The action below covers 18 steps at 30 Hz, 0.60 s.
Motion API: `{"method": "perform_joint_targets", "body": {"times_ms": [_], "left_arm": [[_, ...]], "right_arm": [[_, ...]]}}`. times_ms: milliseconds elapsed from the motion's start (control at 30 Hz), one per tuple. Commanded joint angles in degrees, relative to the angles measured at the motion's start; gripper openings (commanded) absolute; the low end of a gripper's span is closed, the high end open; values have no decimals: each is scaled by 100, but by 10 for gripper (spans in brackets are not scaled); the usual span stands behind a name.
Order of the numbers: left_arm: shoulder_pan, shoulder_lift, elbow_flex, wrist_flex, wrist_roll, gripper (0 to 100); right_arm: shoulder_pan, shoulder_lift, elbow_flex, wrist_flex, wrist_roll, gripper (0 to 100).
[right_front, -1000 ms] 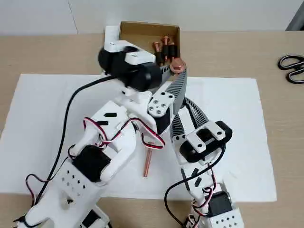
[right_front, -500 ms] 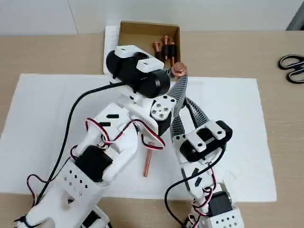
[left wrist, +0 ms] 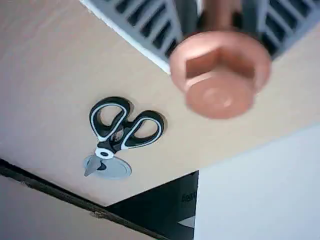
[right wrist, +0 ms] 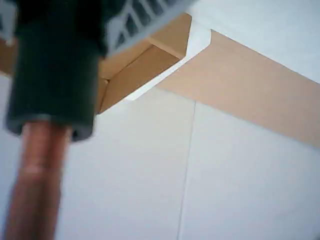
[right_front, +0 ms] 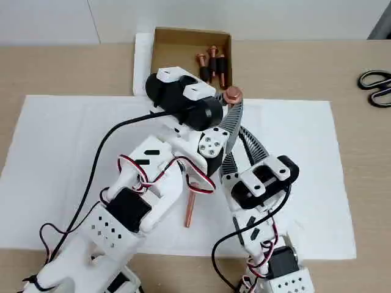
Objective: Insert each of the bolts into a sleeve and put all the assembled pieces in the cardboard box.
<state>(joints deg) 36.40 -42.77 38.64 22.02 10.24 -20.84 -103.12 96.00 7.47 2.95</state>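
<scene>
A copper bolt (right_front: 232, 94) stands head-up just in front of the cardboard box (right_front: 177, 46). My left gripper (right_front: 233, 107) is shut on it just under the head; the hexagonal bolt head (left wrist: 220, 75) sits between the grey ribbed fingers (left wrist: 142, 17). My right gripper (right_front: 237, 131) comes in from below, shut on a black sleeve (right wrist: 52, 75), and the bolt's copper shaft (right wrist: 35, 190) pokes out of its end. Three assembled pieces (right_front: 211, 64) lie in the box. One loose bolt (right_front: 190, 210) lies on the white paper between the arms.
White paper (right_front: 73, 152) covers the table's middle. Black-handled scissors (right_front: 376, 85) lie at the far right edge, also in the left wrist view as scissors (left wrist: 125, 132). The box corner (right wrist: 135, 75) is close to the sleeve.
My left arm has drawn back from the box toward the front right, and the bolt head has shifted slightly the same way. The right arm's wrist has hardly moved.
</scene>
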Motion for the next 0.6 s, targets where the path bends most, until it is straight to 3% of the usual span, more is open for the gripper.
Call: {"method": "perform_joint_targets", "body": {"times_ms": [0,133,367,567], "left_arm": [[0,-70,-40,-123,-35,6],[0,-70,-84,343,-185,27],[0,-70,-84,1196,-589,269],[-149,-70,-145,1169,-607,279]], "right_arm": [[-4,-75,26,-163,-44,4],[4,-75,26,-163,-44,4],[4,-75,26,-171,-44,4],[13,-75,26,-171,-44,4]]}}
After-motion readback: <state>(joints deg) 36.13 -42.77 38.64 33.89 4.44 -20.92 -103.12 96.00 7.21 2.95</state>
